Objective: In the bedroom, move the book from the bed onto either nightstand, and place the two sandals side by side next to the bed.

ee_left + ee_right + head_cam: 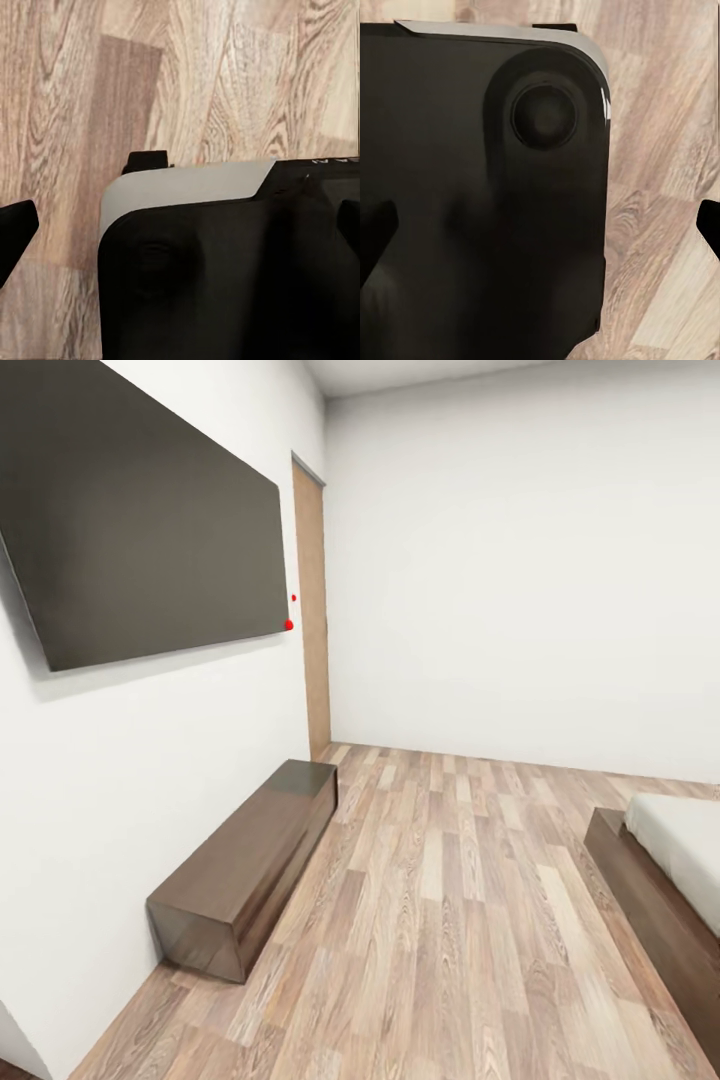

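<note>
Near the robot's right, the bed (672,840) showed one bare mattress corner, well apart from the long cabinet (250,860) under the wall screen (140,510) at left; both grippers hung spread and empty over floorboards (450,920), the task seemingly unstarted

bed corner at the room's right edge

the bed (668,880) shows only one corner, low on the wood floor at the right of the head view. its plain light grey-white mattress (685,840) lies flat on top, the surface smooth and bare where it is seen. a dark brown wooden frame (640,895) runs beneath it along the near side, slanting down toward the lower right corner, its end standing just proud of the mattress edge.
</note>
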{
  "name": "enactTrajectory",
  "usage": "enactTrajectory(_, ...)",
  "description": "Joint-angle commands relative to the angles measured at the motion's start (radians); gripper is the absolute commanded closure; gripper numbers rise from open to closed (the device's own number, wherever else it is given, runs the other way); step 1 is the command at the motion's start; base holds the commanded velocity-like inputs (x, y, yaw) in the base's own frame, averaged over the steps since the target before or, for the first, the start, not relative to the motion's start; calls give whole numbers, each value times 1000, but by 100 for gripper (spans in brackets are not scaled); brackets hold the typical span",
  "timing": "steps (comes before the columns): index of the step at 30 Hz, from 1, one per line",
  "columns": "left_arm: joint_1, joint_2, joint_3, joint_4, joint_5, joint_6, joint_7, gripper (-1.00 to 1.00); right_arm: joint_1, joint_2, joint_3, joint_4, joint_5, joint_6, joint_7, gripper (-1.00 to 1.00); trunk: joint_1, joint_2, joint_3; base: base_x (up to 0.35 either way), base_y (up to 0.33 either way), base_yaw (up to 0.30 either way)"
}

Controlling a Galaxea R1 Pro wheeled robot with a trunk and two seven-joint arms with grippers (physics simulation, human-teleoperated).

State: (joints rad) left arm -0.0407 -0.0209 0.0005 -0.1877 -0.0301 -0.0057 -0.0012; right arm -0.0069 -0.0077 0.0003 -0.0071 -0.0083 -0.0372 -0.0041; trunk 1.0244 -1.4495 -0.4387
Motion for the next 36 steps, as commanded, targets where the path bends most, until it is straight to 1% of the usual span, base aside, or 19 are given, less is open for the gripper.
enactTrajectory(1, -4, 0, -4, -2, -3, -1, 0, -100, -1, 0, 0, 1, -1, -3, 0, -100, 1, 0, -1, 332, 0, -177)
enactTrajectory(6, -25, 1, -28, -7, -4, -7, 0, -100, -1, 0, 0, 1, -1, -3, 0, -100, 1, 0, -1, 293, 0, -214)
enactTrajectory(7, -29, 1, -32, -8, -4, -15, 0, -100, -1, 0, -1, 1, -1, -4, 0, -100, 1, 0, -1, 249, 0, -237)
enactTrajectory(8, -35, 1, -38, -9, -4, -35, 0, -100, -1, 0, -1, 1, -1, -4, 0, -100, 1, 0, -1, 226, 0, -245)
enactTrajectory(13, -42, 1, -44, -8, -3, -83, 0, -100, -1, 0, -2, 1, -2, -3, -1, -100, 1, 0, -1, 150, 0, -251)
enactTrajectory(21, -45, 1, -47, -6, -4, -108, 0, -100, -1, 0, -2, 1, -2, -3, -1, -100, 1, 0, -1, 39, 0, -232)
enactTrajectory(31, -45, 1, -47, -5, -3, -113, 0, -100, -1, 0, -2, 0, -1, -4, -1, -100, 1, 0, -1, 12, 0, -57)
enactTrajectory(36, -45, 1, -45, -1, -3, -110, 1, -100, -1, 0, -2, 0, -2, -4, -1, -100, 1, 0, -1, 162, 0, -10)
